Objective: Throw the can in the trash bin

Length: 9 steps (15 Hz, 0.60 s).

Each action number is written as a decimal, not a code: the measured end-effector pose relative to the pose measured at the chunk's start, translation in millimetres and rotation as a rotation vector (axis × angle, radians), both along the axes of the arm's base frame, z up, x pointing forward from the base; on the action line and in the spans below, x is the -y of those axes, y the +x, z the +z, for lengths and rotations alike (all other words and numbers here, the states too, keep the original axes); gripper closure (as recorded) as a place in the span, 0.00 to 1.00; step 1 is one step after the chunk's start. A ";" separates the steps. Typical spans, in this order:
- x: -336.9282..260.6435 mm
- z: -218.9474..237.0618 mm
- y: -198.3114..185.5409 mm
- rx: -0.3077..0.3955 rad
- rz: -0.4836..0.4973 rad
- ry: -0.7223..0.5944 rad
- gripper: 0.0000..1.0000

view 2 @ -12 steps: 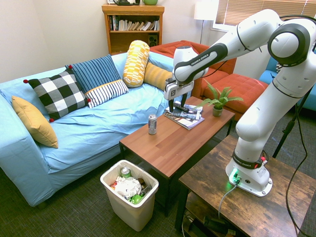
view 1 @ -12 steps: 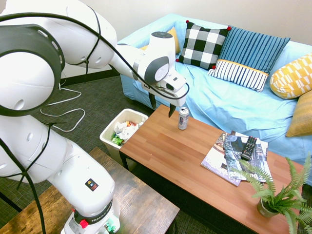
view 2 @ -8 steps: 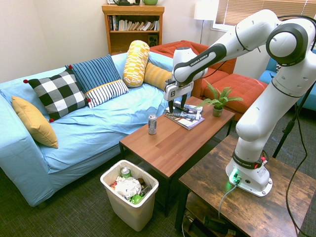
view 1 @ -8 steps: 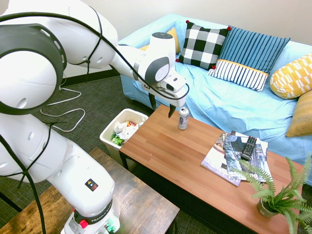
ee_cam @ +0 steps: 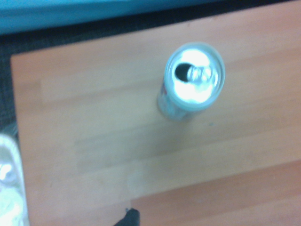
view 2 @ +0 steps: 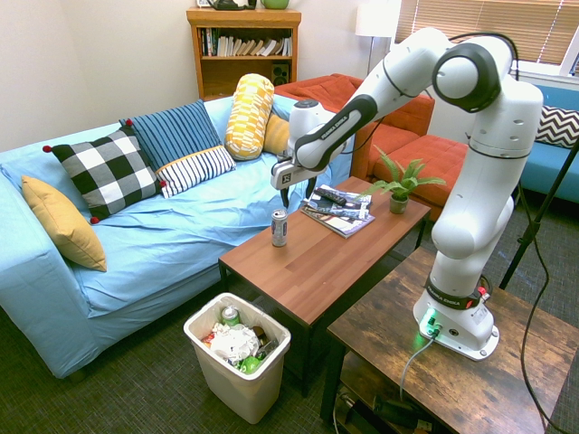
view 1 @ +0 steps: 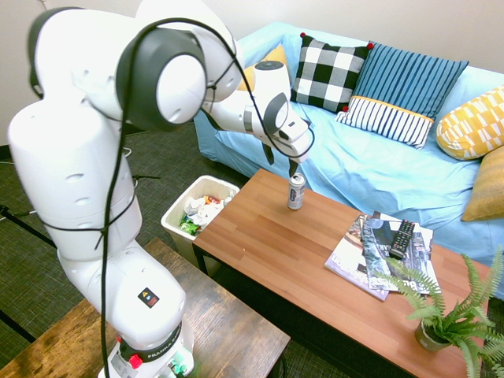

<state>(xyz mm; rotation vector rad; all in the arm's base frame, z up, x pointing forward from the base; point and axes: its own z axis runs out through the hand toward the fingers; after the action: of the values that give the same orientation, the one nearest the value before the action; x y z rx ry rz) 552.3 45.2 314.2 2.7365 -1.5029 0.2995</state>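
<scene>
One slim silver can (view 1: pixel 296 191) stands upright on the wooden coffee table (view 1: pixel 315 260), close to the table's sofa-side edge and toward the end nearest the trash bin; in the wrist view the can (ee_cam: pixel 192 81) is seen from above, its opened top bright and its side label a blur of red. The gripper (view 1: pixel 281 161) is well above the can and off to one side, without touching it; its two dark fingers (view 1: pixel 294 167) are spread apart with nothing between them (the second exterior view shows the gripper (view 2: pixel 296 193) above and to one side of the can (view 2: pixel 280 228) in the same way). On the floor beside that end of the table sits the cream-white trash bin (view 1: pixel 175 214), already holding crumpled white paper and green and coloured wrappers; from the other side the trash bin (view 2: pixel 237 391) also shows a green can among the litter. Further along the table lie a small stack of magazines (view 1: pixel 358 260) with a black remote control (view 1: pixel 402 239) resting on top; a potted fern (view 1: pixel 453 315) stands at the far end of the table from the can. Behind the table runs a light blue sofa (view 1: pixel 378 169) carrying a black-and-white checked cushion (view 1: pixel 326 72), a blue striped cushion (view 1: pixel 402 90) and yellow patterned cushions (view 1: pixel 476 122); in the second exterior view a wooden bookshelf (view 2: pixel 242 47) stands against the wall beyond the sofa, and an orange-red couch (view 2: pixel 425 145) sits to the right.
</scene>
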 end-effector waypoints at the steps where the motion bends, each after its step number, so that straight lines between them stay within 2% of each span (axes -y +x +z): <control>1: 1.7 -10.4 18.1 0.000 -0.021 -0.005 0.00; 5: -4.9 -53.2 61.1 -0.027 -0.048 -0.016 0.00; 9: -5.3 -80.7 70.5 -0.052 -0.073 -0.035 0.00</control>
<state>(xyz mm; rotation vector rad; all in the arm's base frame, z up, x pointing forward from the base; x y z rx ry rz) 622.8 50.6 233.5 2.6340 -1.5654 0.2485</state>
